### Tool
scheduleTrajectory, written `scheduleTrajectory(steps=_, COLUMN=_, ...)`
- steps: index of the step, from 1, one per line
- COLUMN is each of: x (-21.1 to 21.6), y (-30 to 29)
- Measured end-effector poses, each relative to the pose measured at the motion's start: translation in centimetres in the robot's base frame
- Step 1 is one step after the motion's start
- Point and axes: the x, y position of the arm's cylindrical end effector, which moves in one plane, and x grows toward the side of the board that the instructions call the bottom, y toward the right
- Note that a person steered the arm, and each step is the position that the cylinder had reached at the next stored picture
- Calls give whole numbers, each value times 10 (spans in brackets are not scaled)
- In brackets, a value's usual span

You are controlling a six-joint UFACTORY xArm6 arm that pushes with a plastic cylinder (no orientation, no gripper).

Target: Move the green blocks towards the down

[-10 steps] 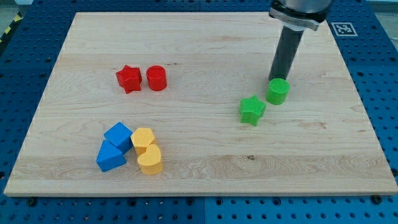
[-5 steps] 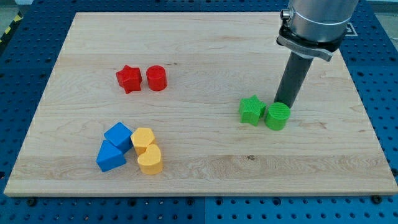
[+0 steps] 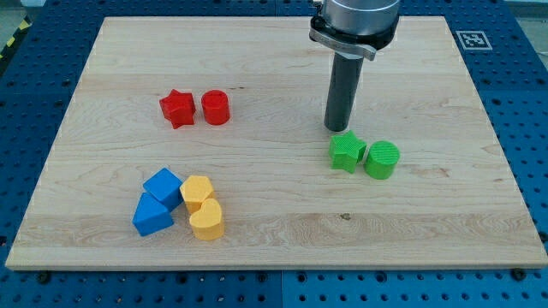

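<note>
A green star block (image 3: 347, 151) and a green cylinder block (image 3: 382, 160) lie side by side, touching, right of the board's middle. My tip (image 3: 336, 128) stands just above the green star toward the view's top, right at its upper left edge. The dark rod rises from there to the view's top.
A red star (image 3: 177, 109) and a red cylinder (image 3: 216, 108) sit at the upper left. Two blue blocks (image 3: 157, 202) and two yellow blocks (image 3: 202, 206) cluster at the lower left. The wooden board (image 3: 479, 214) lies on a blue perforated table.
The green cylinder was pushed down to beside the green star. My tip then moved left, from above the cylinder to above the star.
</note>
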Motion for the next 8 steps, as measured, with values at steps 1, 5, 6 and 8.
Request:
scheduleTrajectory(steps=1, x=4, y=16)
scheduleTrajectory(steps=5, x=15, y=-17)
scheduleTrajectory(steps=6, x=22, y=-45)
scheduleTrajectory(steps=8, x=106, y=-50)
